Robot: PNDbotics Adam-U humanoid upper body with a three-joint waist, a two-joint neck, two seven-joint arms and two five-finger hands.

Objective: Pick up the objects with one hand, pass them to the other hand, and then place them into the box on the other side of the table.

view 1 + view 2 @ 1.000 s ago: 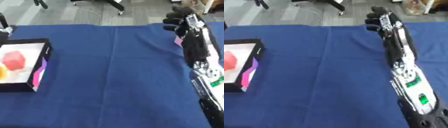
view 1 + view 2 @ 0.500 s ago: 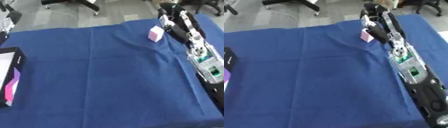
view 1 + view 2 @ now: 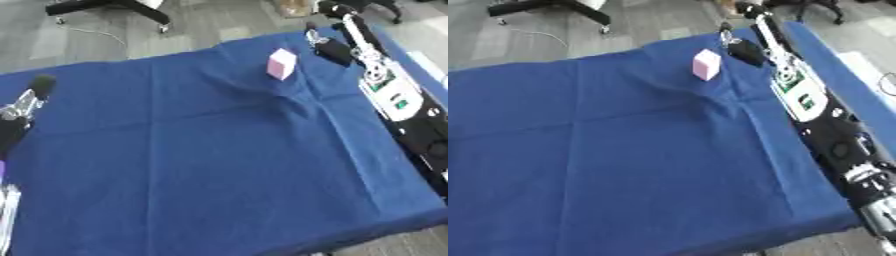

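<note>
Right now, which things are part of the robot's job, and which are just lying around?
Part of the job:
- pink block standing on the blue tablecloth
- right hand, just beside the block
- left hand, at the table's left edge

Just lying about:
- black chair base on the floor behind the table
- brown thing on the floor

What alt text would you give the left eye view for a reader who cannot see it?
A small pink block stands near the far right of a table covered in blue cloth, apart from the robot's right hand, which reaches in beside it from the upper right. The left hand shows at the left edge; the box is not visible.
</note>
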